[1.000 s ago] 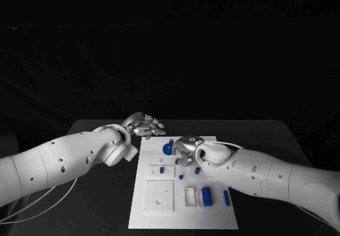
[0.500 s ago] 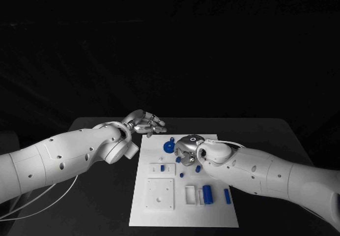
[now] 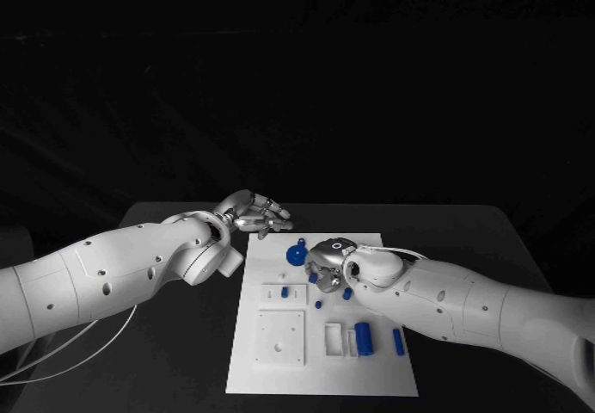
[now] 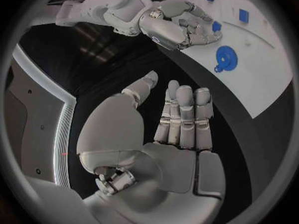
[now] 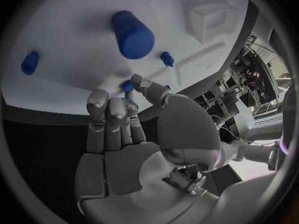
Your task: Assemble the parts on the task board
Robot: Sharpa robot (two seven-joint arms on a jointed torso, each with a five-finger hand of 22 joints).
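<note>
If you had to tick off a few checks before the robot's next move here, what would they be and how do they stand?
1. Left hand free, fingers apart: ok.
2. Left hand off the task board: ok, it hovers beside its far corner.
3. Right hand over the board: ok.
4. Right hand holding a part: cannot tell; a small blue piece sits at its fingertips.
5. Blue gear free on the board: ok.
6. Blue cylinder within reach: probably ok.

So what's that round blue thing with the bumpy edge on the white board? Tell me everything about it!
It is a blue gear, a flat round disc with small teeth all round its rim and a little raised hub in the middle; it looks like plastic. It lies flat near the far end of the white task board. In the left wrist view a small blue piece touches its edge. The right robot hand hovers close beside it, and the left robot hand is over the black table, off the board.
</note>
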